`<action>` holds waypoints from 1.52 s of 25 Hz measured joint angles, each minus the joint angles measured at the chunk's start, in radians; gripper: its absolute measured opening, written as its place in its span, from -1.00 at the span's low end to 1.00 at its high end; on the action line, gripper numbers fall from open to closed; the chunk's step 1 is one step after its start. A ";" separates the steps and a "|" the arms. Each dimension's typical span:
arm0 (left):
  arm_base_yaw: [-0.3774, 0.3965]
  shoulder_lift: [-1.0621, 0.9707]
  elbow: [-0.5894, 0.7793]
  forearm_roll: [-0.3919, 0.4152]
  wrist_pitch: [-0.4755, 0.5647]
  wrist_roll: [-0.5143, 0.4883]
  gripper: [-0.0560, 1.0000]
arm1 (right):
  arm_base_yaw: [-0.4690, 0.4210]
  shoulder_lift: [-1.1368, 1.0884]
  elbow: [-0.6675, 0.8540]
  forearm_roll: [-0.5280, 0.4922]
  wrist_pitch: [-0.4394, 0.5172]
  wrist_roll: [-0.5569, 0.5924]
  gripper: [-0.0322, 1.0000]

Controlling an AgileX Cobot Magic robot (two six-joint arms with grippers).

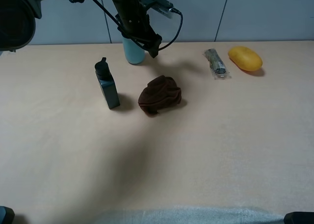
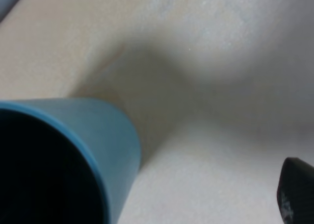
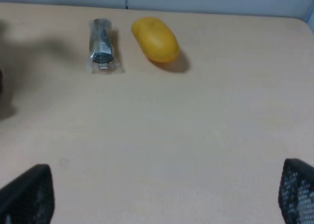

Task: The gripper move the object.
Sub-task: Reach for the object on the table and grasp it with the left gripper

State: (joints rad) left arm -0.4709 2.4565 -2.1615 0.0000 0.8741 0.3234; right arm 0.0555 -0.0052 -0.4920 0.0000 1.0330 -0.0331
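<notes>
Teal plastic cup (image 1: 133,55) looks light, stiff and slick, so the left gripper (image 1: 135,37), jaws spread, should pinch its upper wall.

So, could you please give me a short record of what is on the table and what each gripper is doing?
table: pale, wood-coloured
cup: light blue, upright, at the back
left gripper: at the cup, apparently open; one of its fingers shows clear of the cup wall
right gripper: open, holding nothing
bottle: dark green, upright, nearer than the cup
cloth: brown, crumpled, beside the bottle
yellow object: back right
wrapped roll: lying flat beside the yellow object
</notes>
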 joint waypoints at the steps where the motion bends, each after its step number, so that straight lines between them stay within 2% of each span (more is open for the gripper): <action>1: 0.000 0.003 0.000 0.000 -0.002 0.001 0.76 | 0.000 0.000 0.000 0.000 0.000 0.000 0.41; 9: 0.000 0.023 0.000 0.024 -0.031 0.002 0.64 | 0.000 0.000 0.000 0.000 0.000 0.000 0.41; 16: 0.000 0.023 0.000 0.025 -0.055 0.002 0.35 | 0.000 0.000 0.000 0.000 0.000 0.000 0.41; 29: 0.000 0.023 0.000 0.032 -0.052 0.002 -0.07 | 0.000 0.000 0.000 0.000 0.000 0.000 0.41; 33: 0.000 0.023 0.000 0.047 -0.052 0.002 -0.28 | 0.000 0.000 0.000 0.000 0.000 0.000 0.41; 38: 0.000 0.023 0.000 0.054 -0.050 0.003 -0.71 | 0.000 0.000 0.000 0.000 0.000 0.000 0.41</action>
State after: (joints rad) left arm -0.4709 2.4792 -2.1615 0.0539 0.8237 0.3262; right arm 0.0555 -0.0052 -0.4920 0.0000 1.0330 -0.0331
